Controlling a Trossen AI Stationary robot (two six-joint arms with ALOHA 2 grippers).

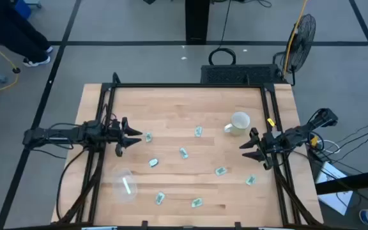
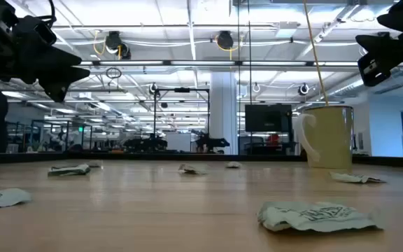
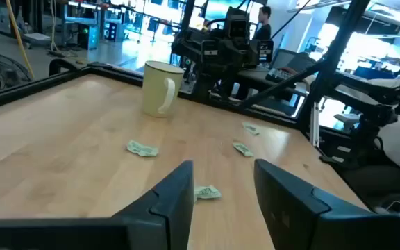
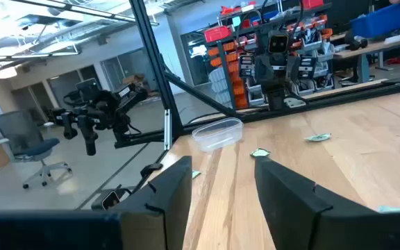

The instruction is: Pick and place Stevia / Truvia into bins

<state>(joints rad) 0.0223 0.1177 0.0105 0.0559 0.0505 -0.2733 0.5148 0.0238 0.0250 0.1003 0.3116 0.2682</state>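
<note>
In the low view the left arm [image 2: 26, 49] and right arm [image 2: 390, 42] are cut off by the upper corners. The packets' [image 1: 183, 153] print is too small to read. The clear bowl [image 1: 125, 185] is faint against the bench [image 1: 171, 108].

- From above I see a grey floor [image 1: 139, 25] crossed by dark lines, around a wooden tabletop [image 1: 171, 115].
- A black fan [image 1: 302, 35] stands beyond the tabletop's far right corner.
- A person's legs [image 1: 18, 32] show at the far left.
- Level across the table, I get a bright open hall: ceiling strip lights [image 2: 187, 35], a white pillar [image 2: 224, 112], a dark monitor [image 2: 268, 117].
- An office chair [image 4: 30, 142] and orange-binned shelves [image 4: 238, 55] stand farther off.
</note>
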